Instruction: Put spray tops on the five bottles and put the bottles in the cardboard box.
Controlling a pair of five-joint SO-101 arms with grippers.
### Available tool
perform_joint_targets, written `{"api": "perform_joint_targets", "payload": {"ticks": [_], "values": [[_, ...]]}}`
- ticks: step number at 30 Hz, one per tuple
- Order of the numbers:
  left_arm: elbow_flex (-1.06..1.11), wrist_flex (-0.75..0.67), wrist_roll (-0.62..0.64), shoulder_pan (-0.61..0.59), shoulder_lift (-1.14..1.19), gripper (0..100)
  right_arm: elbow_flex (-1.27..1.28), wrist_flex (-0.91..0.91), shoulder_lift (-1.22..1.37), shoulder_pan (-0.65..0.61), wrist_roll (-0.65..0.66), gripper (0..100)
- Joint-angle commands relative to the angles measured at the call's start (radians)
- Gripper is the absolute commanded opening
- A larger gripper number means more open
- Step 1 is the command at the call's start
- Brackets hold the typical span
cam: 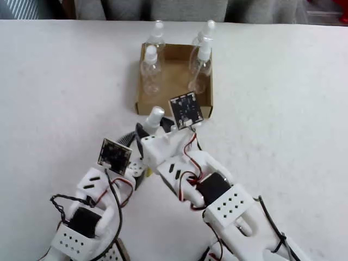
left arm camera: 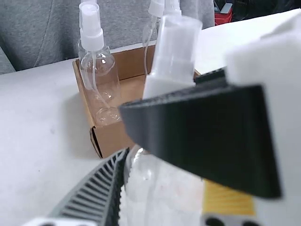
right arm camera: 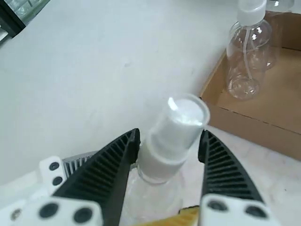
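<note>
Left gripper is clamped on the bottle body, just in front of the box (on the arms' side). Right gripper is closed on its spray top. Four capped bottles stand at the box, two clearly inside.

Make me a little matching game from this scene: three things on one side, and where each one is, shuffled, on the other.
Things:
1. cardboard box
2. fifth bottle
3. right gripper

Places:
A. around the spray top of the bottle outside the box
B. upright, just outside the box's near wall
C. on the table, with bottles standing in it

Pairs: 1-C, 2-B, 3-A
</note>
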Motion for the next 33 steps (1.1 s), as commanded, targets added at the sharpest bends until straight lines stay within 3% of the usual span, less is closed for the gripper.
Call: {"api": "perform_joint_targets", "payload": {"ticks": [1,9,16,22,25,28,33], "values": [[-0.005,-0.002,0.008,0.01,-0.027,10,-0.061,0.004,-0.005,-0.004,0.006,17.6],[-0.005,-0.002,0.008,0.01,-0.025,10,-0.063,0.002,-0.007,-0.005,0.006,36.7],[-0.005,-0.002,0.008,0.01,-0.025,10,-0.061,0.007,-0.153,-0.001,0.006,36.9],[-0.005,-0.002,0.008,0.01,-0.025,10,-0.06,0.039,-0.323,0.133,0.002,36.9],[-0.005,-0.002,0.008,0.01,-0.025,10,-0.06,0.068,-0.36,0.211,-0.061,36.8],[-0.005,-0.002,0.008,0.01,-0.025,10,-0.057,0.074,-0.355,0.282,-0.081,30.8],[-0.005,-0.002,0.008,0.01,-0.025,10,-0.06,0.047,-0.278,0.354,-0.075,0.7]]}}
